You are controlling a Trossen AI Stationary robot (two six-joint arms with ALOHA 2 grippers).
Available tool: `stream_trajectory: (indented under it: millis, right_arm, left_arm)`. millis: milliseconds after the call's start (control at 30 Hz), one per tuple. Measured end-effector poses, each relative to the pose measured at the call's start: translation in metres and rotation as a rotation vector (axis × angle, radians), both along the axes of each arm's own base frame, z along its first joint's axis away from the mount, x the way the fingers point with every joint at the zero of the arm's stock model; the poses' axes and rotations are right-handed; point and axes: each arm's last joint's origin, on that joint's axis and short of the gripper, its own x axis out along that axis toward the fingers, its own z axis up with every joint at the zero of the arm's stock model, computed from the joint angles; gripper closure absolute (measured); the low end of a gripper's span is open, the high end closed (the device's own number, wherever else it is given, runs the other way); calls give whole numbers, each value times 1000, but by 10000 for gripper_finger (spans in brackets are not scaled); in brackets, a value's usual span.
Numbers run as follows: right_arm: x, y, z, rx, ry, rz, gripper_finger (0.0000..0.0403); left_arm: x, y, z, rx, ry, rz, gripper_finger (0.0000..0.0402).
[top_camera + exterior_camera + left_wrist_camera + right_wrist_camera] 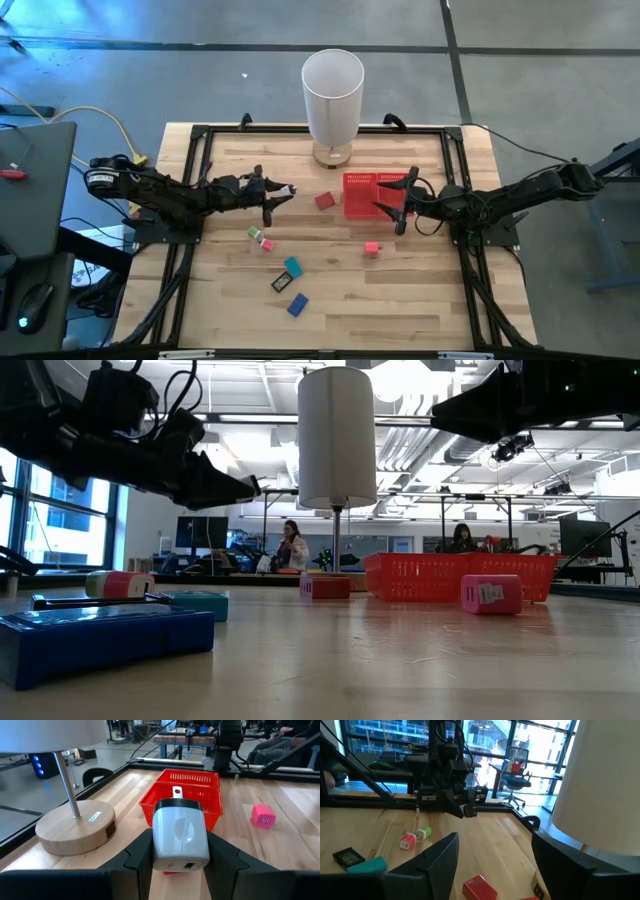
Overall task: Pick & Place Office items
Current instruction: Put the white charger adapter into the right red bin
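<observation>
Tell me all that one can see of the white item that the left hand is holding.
The white item is a small boxy piece with rounded corners, smooth like plastic, resembling a charger plug. Its face carries a faint round mark, its top a dark band, and a thin metal prong stands up from it. A small dark slot shows near its lower edge. The left hand holds it between its two dark fingers, one on each side, lifted above the wooden table, pointing toward the red tray.

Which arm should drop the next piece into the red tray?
Left. The left gripper is shut on a white charger and faces the red tray. The right gripper hangs open and empty over the tray.
</observation>
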Motion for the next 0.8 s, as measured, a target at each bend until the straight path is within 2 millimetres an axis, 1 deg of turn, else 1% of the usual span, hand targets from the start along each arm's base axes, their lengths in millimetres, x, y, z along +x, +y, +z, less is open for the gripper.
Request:
stream_trajectory:
  millis: [233,600,700,800]
  right_arm:
    - [0,0,0,-1,5,0,162]
    - [0,0,-1,46,-6,1,162]
    - [0,0,-1,49,-4,1,162]
    - [0,0,-1,49,-2,1,162]
  left_arm:
    - [5,-6,4,33,1,-28,277]
    - [13,-7,14,29,-25,-28,277]
    - [18,-7,17,2,10,-31,277]
    - [23,-6,22,-22,81,-28,277]
